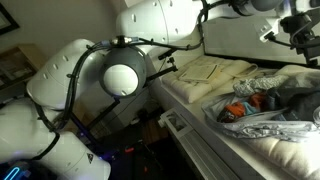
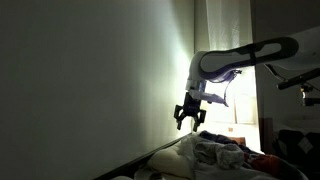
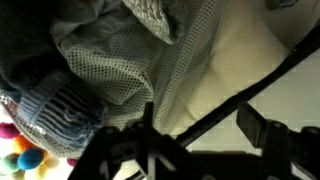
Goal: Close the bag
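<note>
End effector [image 2: 191,123] spread wide (apparently empty), hanging above the crinkled bag [image 1: 262,120], dimly backlit.

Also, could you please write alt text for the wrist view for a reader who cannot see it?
The gripper hangs open, its dark jaws apart and empty, above a heap of grey mesh-like fabric on a cream surface. Small bright coloured balls show at the lower left.
</note>
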`<state>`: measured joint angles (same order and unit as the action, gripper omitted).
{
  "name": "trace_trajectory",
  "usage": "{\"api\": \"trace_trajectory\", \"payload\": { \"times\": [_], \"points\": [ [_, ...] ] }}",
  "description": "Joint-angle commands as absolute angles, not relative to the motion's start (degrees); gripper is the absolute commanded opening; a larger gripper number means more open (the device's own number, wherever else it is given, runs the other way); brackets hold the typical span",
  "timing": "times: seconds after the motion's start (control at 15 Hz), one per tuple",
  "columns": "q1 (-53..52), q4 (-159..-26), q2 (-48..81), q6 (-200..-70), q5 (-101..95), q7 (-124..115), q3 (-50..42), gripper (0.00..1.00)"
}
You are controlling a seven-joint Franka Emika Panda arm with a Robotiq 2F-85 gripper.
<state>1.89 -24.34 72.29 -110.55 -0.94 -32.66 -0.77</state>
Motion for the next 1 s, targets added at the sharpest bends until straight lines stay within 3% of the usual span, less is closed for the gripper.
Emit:
{"api": "trace_trajectory", "payload": {
  "times": [0.0,0.27,0.4,0.47,0.6,0.67,0.73,0.93],
  "points": [
    [2.40,-27.51,70.32,-107.70,-0.31,-31.42,-0.04,1.00],
    [2.78,-27.57,71.23,-105.43,-0.24,-31.33,0.08,1.00],
    [2.68,-21.05,75.16,-101.29,0.76,-31.43,-1.23,1.00],
    [3.02,-27.28,71.84,-103.09,-0.35,-31.72,-0.23,1.00],
    [3.26,-27.16,72.24,-102.79,-0.35,-31.86,-0.23,1.00],
    [3.05,-20.72,75.91,-99.88,0.66,-31.62,-1.39,1.00],
    [3.42,-27.02,72.53,-102.43,-0.40,-32.10,-0.36,1.00],
    [3.35,-26.73,72.87,-102.76,-1.06,-33.95,-1.12,1.00]
  ]
}}
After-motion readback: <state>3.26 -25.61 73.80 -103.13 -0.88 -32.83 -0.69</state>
